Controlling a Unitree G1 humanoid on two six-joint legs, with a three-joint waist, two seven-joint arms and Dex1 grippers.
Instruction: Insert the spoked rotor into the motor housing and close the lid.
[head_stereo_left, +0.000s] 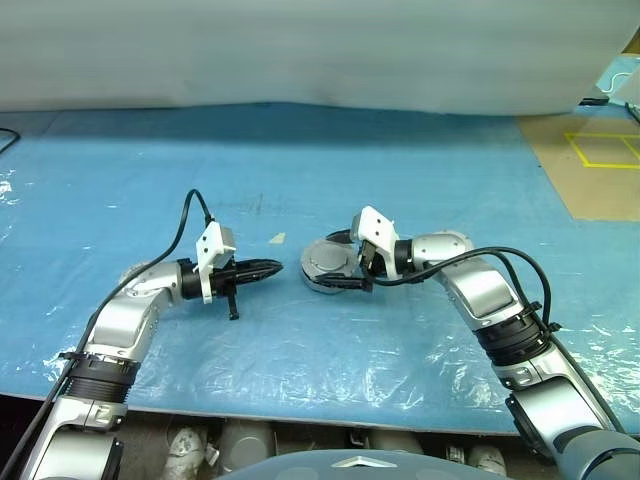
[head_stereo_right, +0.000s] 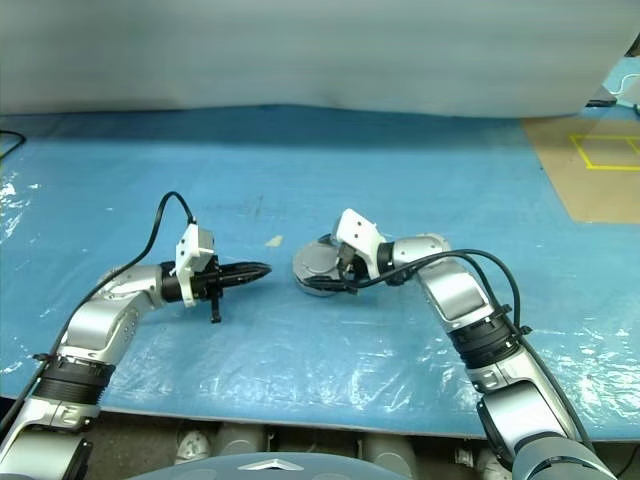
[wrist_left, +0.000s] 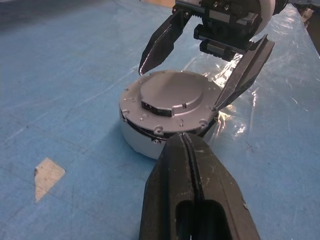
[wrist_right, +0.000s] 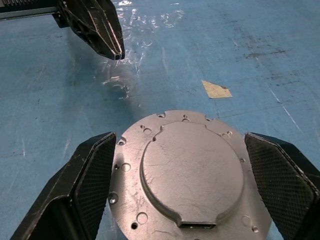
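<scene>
The motor housing (wrist_left: 137, 140) is a short silver cylinder standing on the blue mat. Its lid (wrist_left: 170, 100) lies flat on top, with a thin dark gap along one side of the rim. The spoked rotor is hidden. My right gripper (wrist_right: 180, 137) is open, one black finger on each side of the lid (wrist_right: 187, 170), and nothing is pinched. My left gripper (wrist_left: 182, 137) is shut and empty. It points level at the housing (head_stereo_left: 325, 280) from the left, a short way off. The left gripper's tip (wrist_right: 117, 55) also shows in the right wrist view.
A small tan scrap of tape (head_stereo_left: 278, 238) lies on the blue mat (head_stereo_left: 150, 180) behind the gap between my grippers. Crinkled clear film (head_stereo_left: 330, 365) covers the mat near the table's front edge. Brown board with yellow tape lines (head_stereo_left: 600, 165) lies at the back right.
</scene>
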